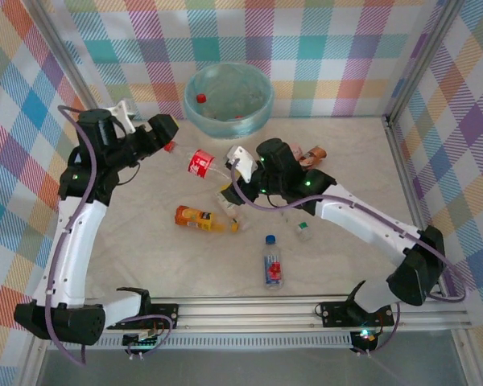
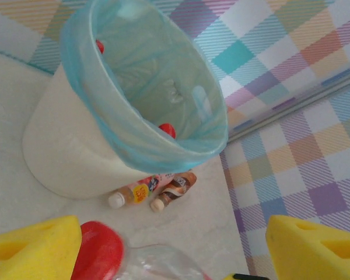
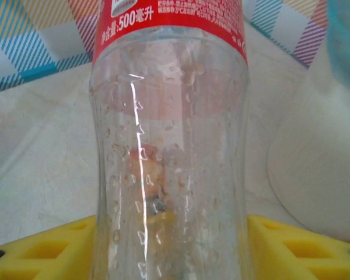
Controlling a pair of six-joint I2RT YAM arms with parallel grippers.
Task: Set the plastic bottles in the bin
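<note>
Right claw clamps clear bottle; left claw wide, its camera showing pink bottle beside bin.

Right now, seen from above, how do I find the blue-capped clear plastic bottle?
Start at the metal rail along the near edge of the table. Just beyond its middle lies the small clear plastic bottle with a blue cap, alone, cap pointing away. The orange-yellow bottle to its left and the clear red-labelled bottle farther back have no blue cap.
</note>
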